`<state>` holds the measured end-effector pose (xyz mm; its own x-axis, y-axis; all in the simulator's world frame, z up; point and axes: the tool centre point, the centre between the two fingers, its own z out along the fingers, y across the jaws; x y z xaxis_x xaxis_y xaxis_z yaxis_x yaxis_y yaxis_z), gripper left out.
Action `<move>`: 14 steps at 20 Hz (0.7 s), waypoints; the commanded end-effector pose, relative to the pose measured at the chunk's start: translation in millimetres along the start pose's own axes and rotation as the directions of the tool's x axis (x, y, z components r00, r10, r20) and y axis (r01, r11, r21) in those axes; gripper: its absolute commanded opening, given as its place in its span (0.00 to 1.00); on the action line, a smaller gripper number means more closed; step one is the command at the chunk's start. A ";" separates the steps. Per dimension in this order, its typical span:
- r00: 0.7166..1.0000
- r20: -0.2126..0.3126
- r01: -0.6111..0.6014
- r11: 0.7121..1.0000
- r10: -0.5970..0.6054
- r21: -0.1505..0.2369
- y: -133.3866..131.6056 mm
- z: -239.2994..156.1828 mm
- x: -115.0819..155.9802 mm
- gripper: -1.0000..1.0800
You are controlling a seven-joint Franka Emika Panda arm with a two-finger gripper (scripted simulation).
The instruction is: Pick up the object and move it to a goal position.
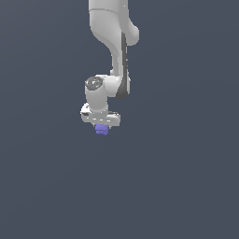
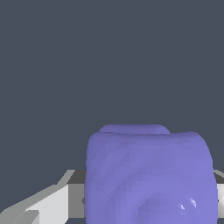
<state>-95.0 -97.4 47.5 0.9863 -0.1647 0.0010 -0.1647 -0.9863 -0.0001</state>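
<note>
The object [image 1: 101, 130] is a small periwinkle-purple lumpy block sitting directly under the white hand of my gripper [image 1: 101, 125], and it is much narrower than the hand. In the wrist view the object [image 2: 148, 179] fills the space close to the camera. A grey-white finger [image 2: 48, 205] presses against one side, and a sliver of the other finger [image 2: 220, 194] shows at the opposite side. The gripper is shut on the object. In the exterior view small bits of the fingers show at both sides of the block.
The white arm [image 1: 116, 51] reaches down from the upper part of the exterior view. Around it is only a uniform dark grey-blue surface [image 1: 186, 177], with no other objects, edges or markers in view.
</note>
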 end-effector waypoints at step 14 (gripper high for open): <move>1.000 -0.001 0.000 1.000 0.000 -0.001 -13.7 -80.8 51.3 0.00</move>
<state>-49.7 -93.1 116.4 0.9863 -0.1648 0.0014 -0.1648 -0.9863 0.0005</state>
